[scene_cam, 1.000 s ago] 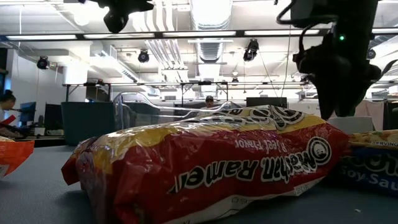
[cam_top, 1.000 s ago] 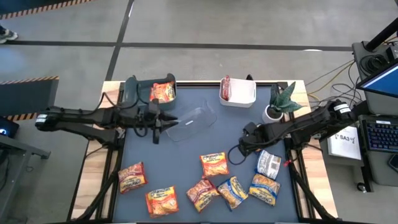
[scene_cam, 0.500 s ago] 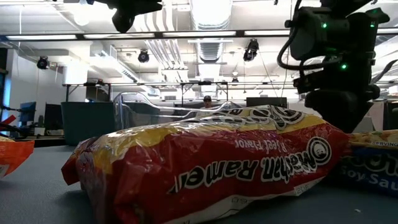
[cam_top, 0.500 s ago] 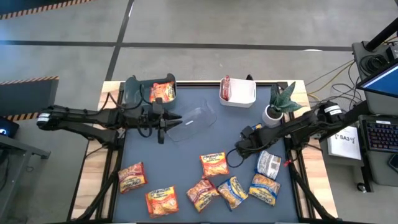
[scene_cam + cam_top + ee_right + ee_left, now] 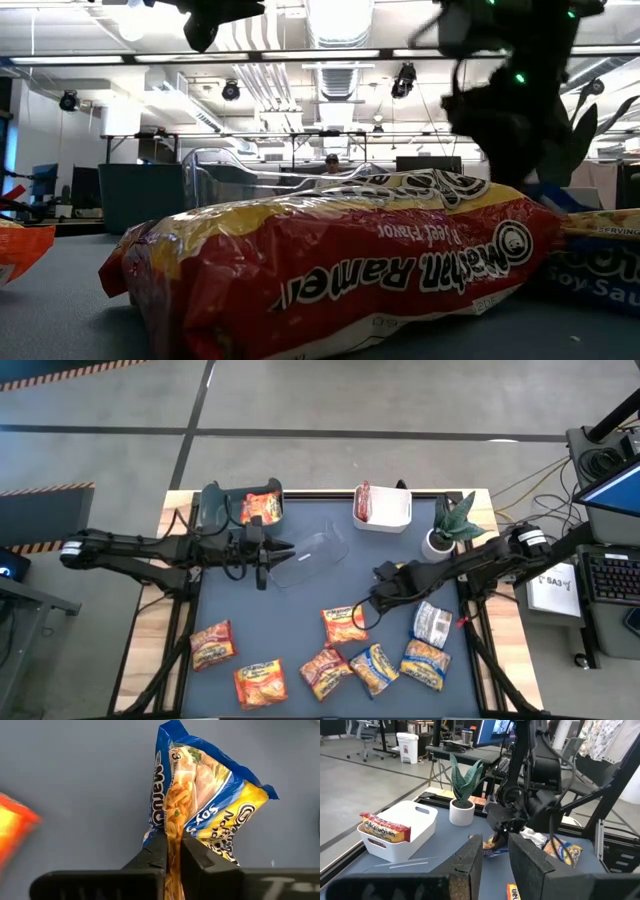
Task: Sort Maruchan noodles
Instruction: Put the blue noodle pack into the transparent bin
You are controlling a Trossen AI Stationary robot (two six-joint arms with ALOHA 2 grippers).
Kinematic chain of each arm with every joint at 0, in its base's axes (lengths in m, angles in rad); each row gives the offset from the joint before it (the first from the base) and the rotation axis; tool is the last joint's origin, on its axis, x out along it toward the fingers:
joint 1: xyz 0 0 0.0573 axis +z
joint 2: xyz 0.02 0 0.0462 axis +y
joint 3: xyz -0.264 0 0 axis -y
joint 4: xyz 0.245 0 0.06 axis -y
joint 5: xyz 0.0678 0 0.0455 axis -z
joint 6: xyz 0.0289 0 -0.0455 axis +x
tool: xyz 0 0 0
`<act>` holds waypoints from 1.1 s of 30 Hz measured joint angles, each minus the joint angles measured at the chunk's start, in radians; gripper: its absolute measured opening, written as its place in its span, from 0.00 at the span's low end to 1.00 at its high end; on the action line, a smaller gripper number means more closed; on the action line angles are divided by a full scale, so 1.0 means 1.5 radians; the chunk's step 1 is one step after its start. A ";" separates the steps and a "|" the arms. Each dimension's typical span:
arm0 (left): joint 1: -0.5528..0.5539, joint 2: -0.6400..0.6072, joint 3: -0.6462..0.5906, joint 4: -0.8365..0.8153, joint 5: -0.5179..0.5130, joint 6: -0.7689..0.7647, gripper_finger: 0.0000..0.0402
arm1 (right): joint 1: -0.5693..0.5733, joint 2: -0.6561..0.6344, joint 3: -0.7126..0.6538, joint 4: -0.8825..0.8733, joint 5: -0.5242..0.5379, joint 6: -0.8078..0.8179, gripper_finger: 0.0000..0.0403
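Blue-and-yellow crinkly plastic noodle packet (image 5: 200,805) hangs pinched at one edge in the right gripper (image 5: 172,851), jaws clamped tight; we see this from both wrists. From above, that outstretched arm hides it over mid-table. Left gripper (image 5: 262,556) hovers beside the clear plastic bin (image 5: 312,550), fingers slightly apart, holding nothing.

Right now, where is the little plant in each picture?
High view: plant at the table's top right corner, beyond the right tool.
Low view: dark leaves at right, behind that tool.
Left wrist view: between white bin and that tool.
Right wrist view: not in it.
Shared landmark: the right tool.
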 joint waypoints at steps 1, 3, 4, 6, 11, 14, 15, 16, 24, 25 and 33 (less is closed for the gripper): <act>0.000 0.001 0.000 0.001 0.000 0.000 0.19 | 0.000 -0.001 0.012 0.000 0.007 -0.009 0.04; 0.000 0.004 0.000 -0.004 0.000 -0.001 0.19 | 0.000 -0.001 0.037 0.000 0.021 -0.030 0.04; 0.000 0.008 0.000 0.000 0.000 -0.002 0.19 | 0.001 -0.001 0.049 0.001 0.028 -0.044 0.04; -0.001 0.013 0.000 -0.001 0.001 -0.003 0.19 | 0.001 -0.006 0.075 0.009 0.039 -0.078 0.04; -0.002 0.025 0.000 -0.001 0.001 -0.003 0.19 | -0.004 -0.024 0.137 0.084 0.052 -0.188 0.03; -0.009 0.028 0.000 0.004 0.001 -0.006 0.19 | -0.013 -0.034 0.174 0.133 0.029 -0.261 0.03; -0.014 0.028 0.000 0.003 0.001 -0.006 0.19 | -0.017 -0.038 0.184 0.151 0.014 -0.280 0.03; -0.018 0.028 0.000 0.004 0.001 -0.006 0.19 | -0.023 -0.040 0.192 0.173 -0.001 -0.301 0.03; -0.040 0.011 0.000 0.002 0.001 0.021 0.19 | -0.116 -0.043 0.188 0.436 -0.214 -0.371 0.03; -0.040 0.001 0.000 0.005 0.000 0.029 0.19 | -0.132 -0.036 0.183 0.471 -0.230 -0.359 0.03; -0.040 -0.078 0.008 0.007 -0.090 0.101 0.19 | -0.214 0.079 0.180 0.689 -0.305 -0.209 0.03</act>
